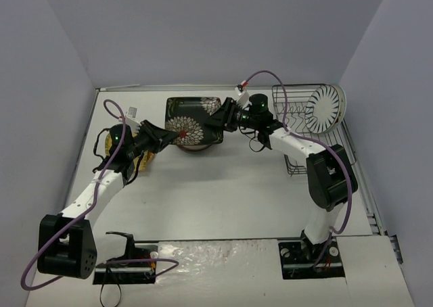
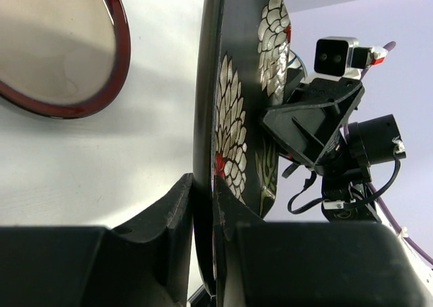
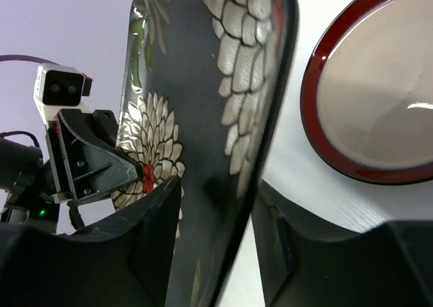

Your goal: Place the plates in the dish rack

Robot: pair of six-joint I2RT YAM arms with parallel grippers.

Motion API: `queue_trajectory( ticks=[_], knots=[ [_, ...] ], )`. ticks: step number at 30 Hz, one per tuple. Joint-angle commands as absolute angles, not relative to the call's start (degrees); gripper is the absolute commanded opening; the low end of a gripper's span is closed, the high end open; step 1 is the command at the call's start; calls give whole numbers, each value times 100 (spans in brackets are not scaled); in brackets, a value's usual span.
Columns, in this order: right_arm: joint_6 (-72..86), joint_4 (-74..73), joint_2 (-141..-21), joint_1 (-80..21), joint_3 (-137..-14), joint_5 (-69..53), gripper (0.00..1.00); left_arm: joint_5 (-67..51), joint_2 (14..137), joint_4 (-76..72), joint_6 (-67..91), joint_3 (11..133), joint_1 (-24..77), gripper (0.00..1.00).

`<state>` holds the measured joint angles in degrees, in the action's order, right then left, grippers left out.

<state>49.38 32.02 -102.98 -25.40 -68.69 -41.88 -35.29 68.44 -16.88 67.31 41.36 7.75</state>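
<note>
One floral plate (image 1: 193,117), between both end effectors (image 1: 172,136) (image 1: 218,120)

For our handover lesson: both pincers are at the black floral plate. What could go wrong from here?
The right pincer straddles the black floral plate with a gap beside one finger; if the left pincer releases early, the plate may fall on the red-rimmed plate.
The striped plate stands in the dish rack; loading could knock it.

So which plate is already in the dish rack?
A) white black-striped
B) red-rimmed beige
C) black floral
A: the white black-striped plate stands on edge among the dish rack wires, while the black floral plate is outside it, pinched at its rim by the left tool.
</note>
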Motion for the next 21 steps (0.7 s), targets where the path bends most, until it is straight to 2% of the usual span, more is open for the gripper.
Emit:
queue_trajectory(
  ticks=[1, 8, 10, 12, 14, 16, 19, 21],
  knots=[
    [4873, 3770, -9975, -2549, -7048, -4284, 39, -3898, 6416, -2948, 6869, 4465, 760, 1],
    [4745, 3674, -9705, -2549, -6921, -4190, 5, -3930, 6289, -2876, 6830, 4209, 765, 1],
    [4629, 3522, -9626, -2549, -6927, -4140, 0, -3930, 6257, -2827, 6797, 4147, 773, 4],
    [4377, 3240, -9524, -2540, -6966, -4036, 0, -3935, 6211, -2564, 6649, 4130, 765, 11],
    [4106, 2912, -9359, -2533, -7051, -3891, 0, -3905, 6162, -2366, 6458, 4125, 768, 32],
    [3697, 2361, -9200, -2510, -7200, -3668, 0, -3864, 6097, -1977, 6287, 4147, 767, 45],
    [3229, 1682, -8972, -2438, -7382, -3426, 0, -3750, 6007, -1482, 5890, 4233, 773, 71],
    [2992, 1351, -8795, -2342, -7477, -3212, 0, -3679, 5969, -1008, 5676, 4340, 765, 81]
  ],
)
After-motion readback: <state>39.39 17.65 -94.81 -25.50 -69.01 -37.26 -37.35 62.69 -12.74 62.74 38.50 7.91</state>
